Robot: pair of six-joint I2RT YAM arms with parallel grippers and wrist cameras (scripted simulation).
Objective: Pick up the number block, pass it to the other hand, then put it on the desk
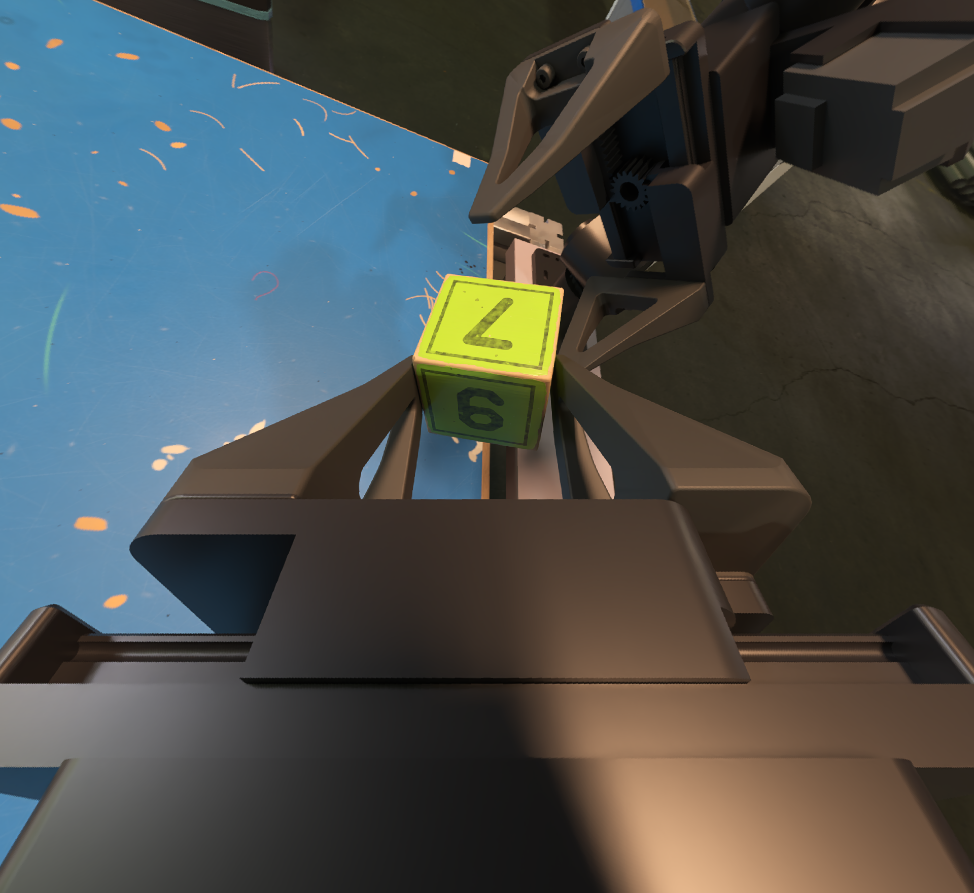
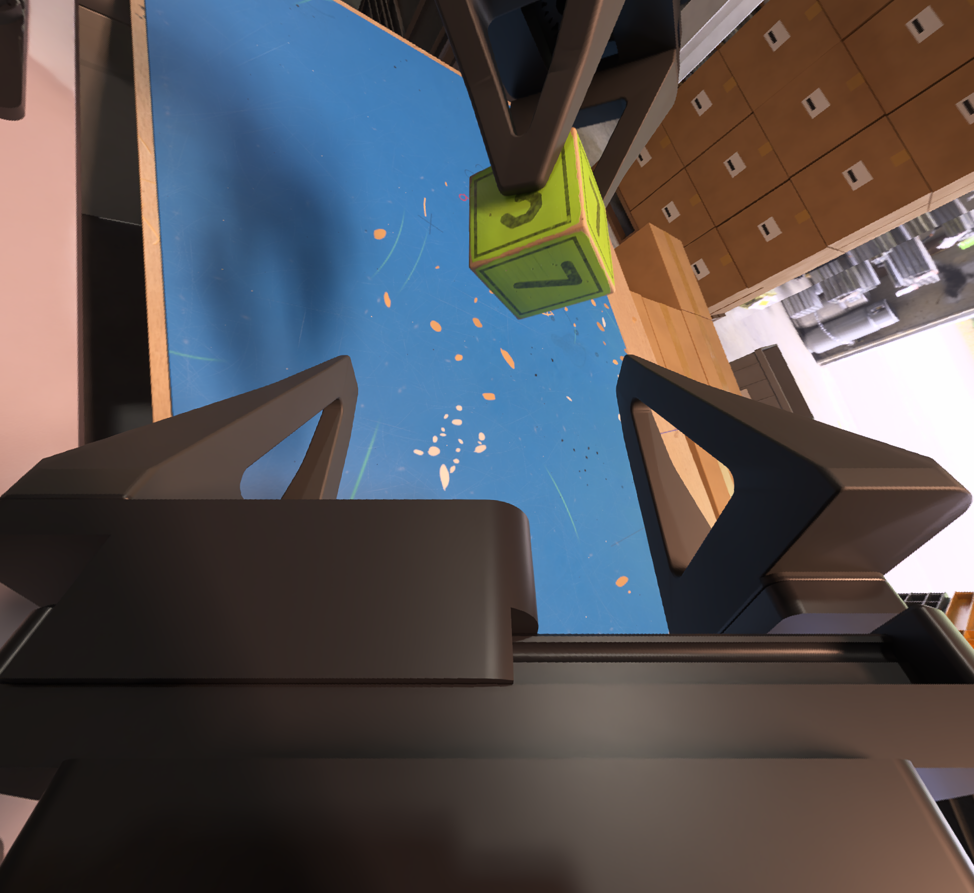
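The number block [image 1: 487, 359] is a lime-green cube with dark digits on its faces. My left gripper [image 1: 485, 367] is shut on the number block, one finger on each side, and holds it in the air above the blue desk [image 1: 211, 235]. My right gripper [image 1: 522, 288] shows beyond the block in the left wrist view, open, with one finger above it and one close beside it. In the right wrist view the right gripper [image 2: 487, 372] is open and empty. The block [image 2: 543, 230] hangs ahead of it between the left gripper's fingers [image 2: 519, 151].
The blue desk [image 2: 295, 235] is scratched and flecked with orange paint. Its wooden edge [image 2: 150, 235] borders a pale surface. Stacked cardboard boxes [image 2: 822, 130] stand past the desk's other side. Dark concrete floor [image 1: 790, 367] lies beyond the desk.
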